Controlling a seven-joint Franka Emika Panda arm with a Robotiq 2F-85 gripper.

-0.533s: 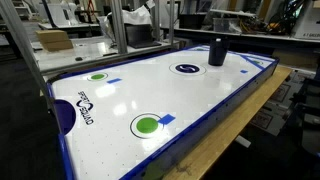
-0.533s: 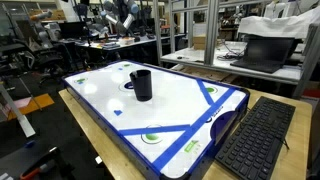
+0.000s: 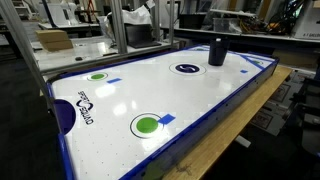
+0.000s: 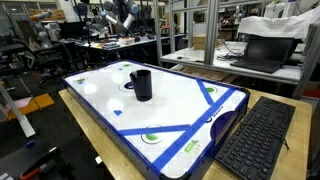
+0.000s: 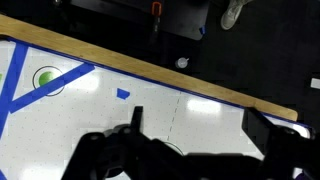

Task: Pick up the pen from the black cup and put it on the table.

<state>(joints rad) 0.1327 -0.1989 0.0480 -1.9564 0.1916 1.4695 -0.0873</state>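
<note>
The black cup (image 3: 217,52) stands upright on the white table (image 3: 150,95) near its far end; it also shows in the other exterior view (image 4: 142,85) on the table (image 4: 175,105). The pen is too small to make out in either view. In the wrist view my gripper (image 5: 200,125) hangs above the table (image 5: 200,110) with its two dark fingers spread wide apart and nothing between them. The cup is out of the wrist view. I cannot make out the gripper in the exterior views.
A pale wooden bench edge (image 5: 170,75) runs along the table's blue rim. A black keyboard (image 4: 255,140) lies beside the table and a laptop (image 4: 262,50) sits behind it. A cardboard box (image 3: 55,40) and metal frames stand behind the table.
</note>
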